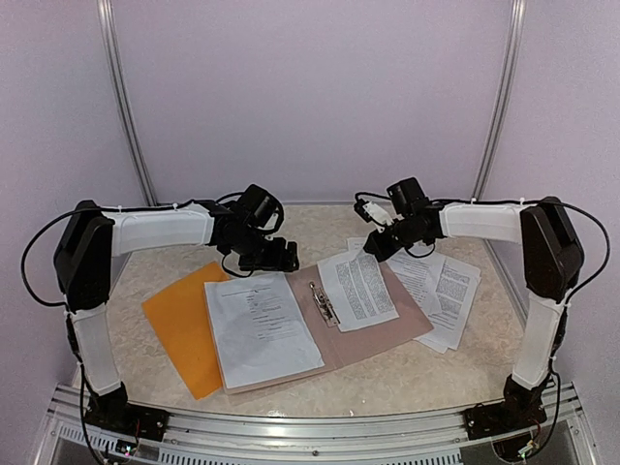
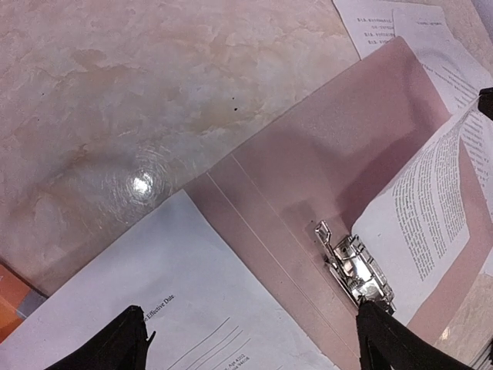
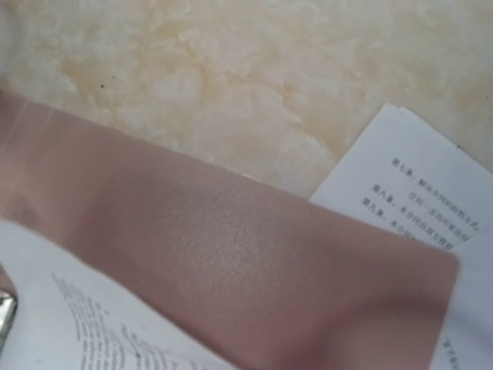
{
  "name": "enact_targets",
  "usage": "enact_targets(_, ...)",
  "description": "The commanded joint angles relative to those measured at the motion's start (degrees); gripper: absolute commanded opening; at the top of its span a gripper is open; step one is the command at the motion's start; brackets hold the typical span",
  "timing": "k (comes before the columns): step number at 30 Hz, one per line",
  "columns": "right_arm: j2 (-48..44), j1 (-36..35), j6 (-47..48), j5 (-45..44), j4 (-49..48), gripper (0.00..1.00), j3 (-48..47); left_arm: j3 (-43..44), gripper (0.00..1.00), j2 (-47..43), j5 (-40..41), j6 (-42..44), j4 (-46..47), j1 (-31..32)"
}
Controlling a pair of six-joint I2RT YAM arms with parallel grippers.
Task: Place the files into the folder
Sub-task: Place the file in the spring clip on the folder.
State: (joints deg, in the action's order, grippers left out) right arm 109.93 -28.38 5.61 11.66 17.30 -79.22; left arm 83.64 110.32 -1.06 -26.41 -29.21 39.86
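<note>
Top view: the metal clip [image 1: 324,302] at the spine of an open brown board [image 1: 387,334] is my mark. Left of the clip, a lightly printed sheet [image 1: 260,329] lies flat on the board. Further left is the orange folder [image 1: 179,325], flat on the surface [image 1: 320,223], its clip-side edge under the board, no paper in it that I can see. Right of the clip lies a printed sheet [image 1: 358,289]; well right, the other files [image 1: 450,291] are fanned loosely. The right tool [image 1: 376,248] sits at the printed sheet's far edge; the left tool [image 1: 269,258] hovers beyond and left of the clip.

Left wrist view: the left tool [image 2: 254,347] is spread wide, nothing between its fingers [image 2: 123,343], the lightly printed sheet below and the clip near one tip. Right of the clip the printed sheet bows up off the board with shadow beneath, its far corner rising to a dark tip at the frame edge; the top view shows that lift too.

Right wrist view: soft focus and no fingers in sight; only board, a corner of the printed sheet and loose files beyond the clip. The right tool is closed right down; I judge it pinched on the printed sheet's far edge.

Step, as I read it: picking up one sheet; nothing filed yet. The next move calls for a clean lift, a carry leftward past the clip, and an opened folder; the left tool is free for that.
</note>
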Motion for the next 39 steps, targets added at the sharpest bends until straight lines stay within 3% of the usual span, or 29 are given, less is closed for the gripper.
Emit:
enact_targets(1, -2.47, 0.43, 1.09, 1.27, 3.32, 0.0, -0.3, 1.38, 0.9, 1.17, 0.52, 0.76, -0.95, 0.22)
enact_targets(14, -4.87, 0.5, 4.05, 4.58, 16.68, 0.0, -2.35, 2.01, 0.9, 1.8, 0.05, 0.27, -0.94, 0.22)
enact_targets(27, -9.41, 1.45, 5.82, -5.85, 24.23, 0.0, -5.78, 3.03, 0.9, 2.42, -0.34, 0.16, -1.47, 0.99)
enact_targets(39, -16.38, 1.48, 10.53, -4.14, 29.02, 0.0, -2.72, 2.51, 0.9, 2.18, 0.21, -0.08, -1.46, 1.58)
